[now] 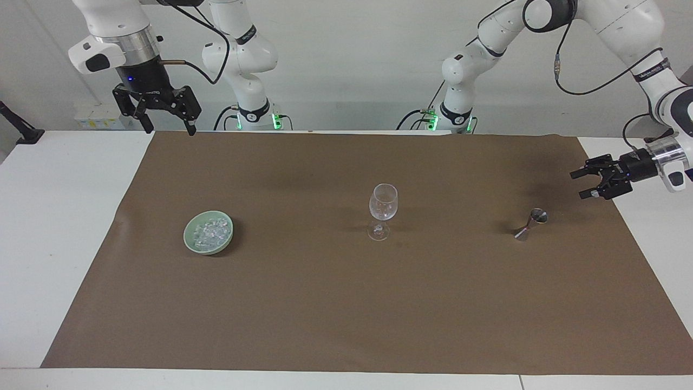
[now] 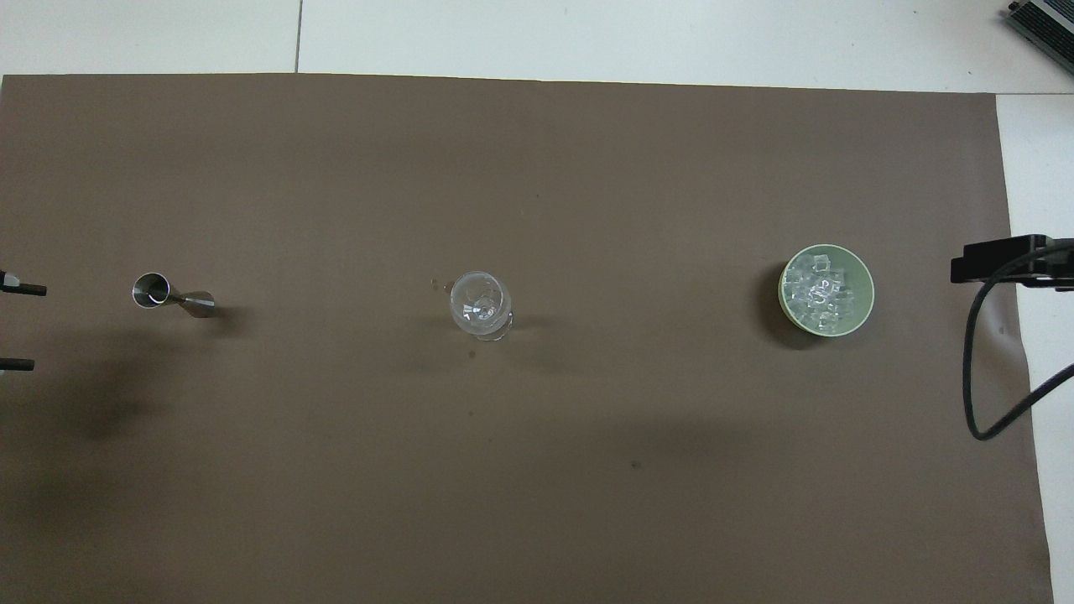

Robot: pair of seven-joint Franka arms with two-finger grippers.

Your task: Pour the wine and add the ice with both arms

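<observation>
The left claw (image 1: 583,183) hangs open at the right edge of the facing view, over the mat's (image 1: 346,303) edge toward the left arm's end of the bench (image 1: 54,244), its fingers pointing at the jigger (image 1: 531,223) standing just below and inward of it in that view. The step in hand looks like reaching for that jigger. To do it well, the claw should come in level, drop to the narrow waist, and close only once the fingers straddle it; the jigger is small and top-heavy, so a glancing touch could tip it and spill whatever it holds. Its contents cannot be made out.

The right claw (image 1: 158,114) waits open at the upper left of the facing view, over the mat's corner, gripping nothing.

The glass (image 1: 383,210) stands upright mid-frame, apparently without wine; a few glints in its bowl may be only reflections. The ice (image 1: 211,232) fills a green bowl (image 1: 190,242) at the left of centre in the facing view, piled about to the rim, well apart from the glass.
</observation>
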